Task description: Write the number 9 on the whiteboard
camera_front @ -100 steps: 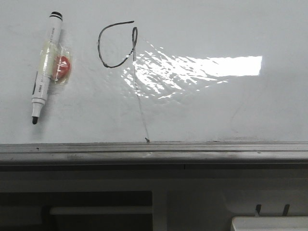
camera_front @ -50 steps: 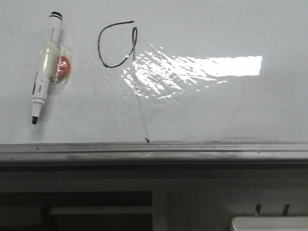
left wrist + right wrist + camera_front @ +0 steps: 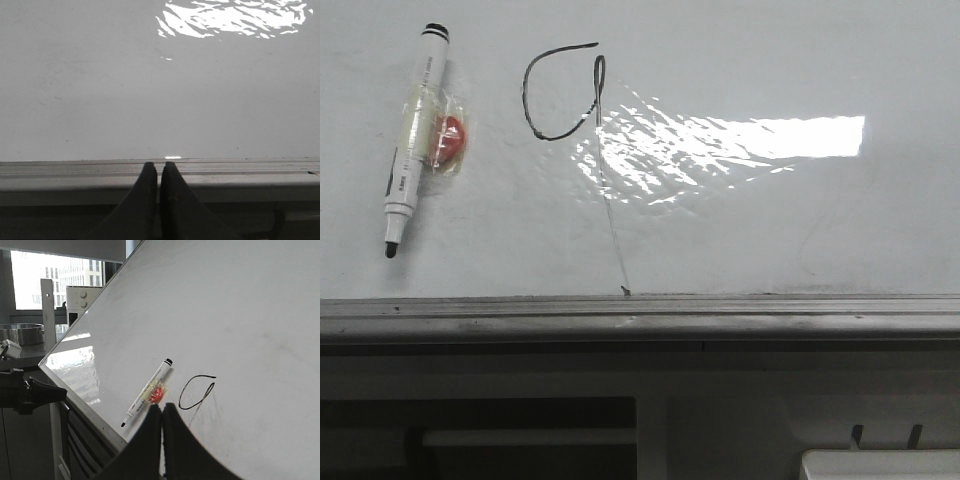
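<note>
The number 9 [image 3: 560, 92] is drawn in thin black marker on the whiteboard [image 3: 770, 220], an open loop with a long faint tail down to the grey rail. It also shows in the right wrist view [image 3: 196, 391]. A white marker [image 3: 415, 140] with a black cap, its tip bare, and a red taped blob lies on the board left of the 9; it shows in the right wrist view [image 3: 147, 391] too. My left gripper [image 3: 159, 170] is shut and empty over the board's rail. My right gripper [image 3: 162, 412] is shut and empty, back from the board.
The grey metal rail [image 3: 640, 318] runs along the board's near edge. A bright glare patch [image 3: 740, 145] lies right of the 9. A white tray corner [image 3: 880, 465] sits below at the right. A dark arm part [image 3: 27, 392] juts in at the board's edge.
</note>
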You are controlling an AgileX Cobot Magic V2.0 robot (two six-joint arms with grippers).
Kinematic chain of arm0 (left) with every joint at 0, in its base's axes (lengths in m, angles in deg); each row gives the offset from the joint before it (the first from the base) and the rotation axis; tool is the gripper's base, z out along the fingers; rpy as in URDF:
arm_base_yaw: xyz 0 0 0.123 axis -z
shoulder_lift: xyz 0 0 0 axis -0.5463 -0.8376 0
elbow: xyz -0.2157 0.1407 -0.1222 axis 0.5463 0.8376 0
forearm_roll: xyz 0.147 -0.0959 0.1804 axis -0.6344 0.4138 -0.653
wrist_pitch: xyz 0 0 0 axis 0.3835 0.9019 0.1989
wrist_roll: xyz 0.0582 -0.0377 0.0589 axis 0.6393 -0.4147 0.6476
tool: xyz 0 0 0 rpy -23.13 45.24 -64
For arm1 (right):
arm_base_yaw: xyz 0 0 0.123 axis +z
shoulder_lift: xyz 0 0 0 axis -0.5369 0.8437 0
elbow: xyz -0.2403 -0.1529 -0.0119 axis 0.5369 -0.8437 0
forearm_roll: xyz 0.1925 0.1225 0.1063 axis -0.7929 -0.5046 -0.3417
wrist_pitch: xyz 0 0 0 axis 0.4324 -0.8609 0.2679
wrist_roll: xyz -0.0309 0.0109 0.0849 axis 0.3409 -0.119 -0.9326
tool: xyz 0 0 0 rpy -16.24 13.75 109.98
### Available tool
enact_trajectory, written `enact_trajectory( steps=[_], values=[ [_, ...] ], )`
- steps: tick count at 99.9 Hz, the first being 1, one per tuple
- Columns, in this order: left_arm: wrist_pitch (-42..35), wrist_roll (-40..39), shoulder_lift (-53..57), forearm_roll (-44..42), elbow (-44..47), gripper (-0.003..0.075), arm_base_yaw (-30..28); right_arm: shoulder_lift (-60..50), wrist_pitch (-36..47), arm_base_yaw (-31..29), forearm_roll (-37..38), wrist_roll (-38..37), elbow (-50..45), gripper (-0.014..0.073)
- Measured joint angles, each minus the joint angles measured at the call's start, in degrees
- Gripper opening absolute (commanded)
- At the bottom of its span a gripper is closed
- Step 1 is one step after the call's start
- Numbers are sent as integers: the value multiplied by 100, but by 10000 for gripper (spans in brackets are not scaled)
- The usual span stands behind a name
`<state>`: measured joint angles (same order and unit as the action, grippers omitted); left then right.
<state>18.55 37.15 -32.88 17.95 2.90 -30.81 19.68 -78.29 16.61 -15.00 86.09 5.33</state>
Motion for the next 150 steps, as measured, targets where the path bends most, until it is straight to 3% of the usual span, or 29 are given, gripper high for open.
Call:
enact_trajectory(
  steps=[76,95,109,135,150],
  values=[
    [0,0,0,0,0,-20,0,0,215,-232,66,0,-235,-71],
    [0,0,0,0,0,-20,0,0,2179,-1172,90,11,-1043,-71],
    [0,0,0,0,0,-20,0,-14,3251,-1956,160,11,-1076,-71],
    [0,0,0,0,0,-20,0,-14,3446,-3705,171,-237,-1076,-71],
    [0,0,0,0,0,-20,0,-100,2753,-4731,182,-603,-1076,-71]
  ],
)
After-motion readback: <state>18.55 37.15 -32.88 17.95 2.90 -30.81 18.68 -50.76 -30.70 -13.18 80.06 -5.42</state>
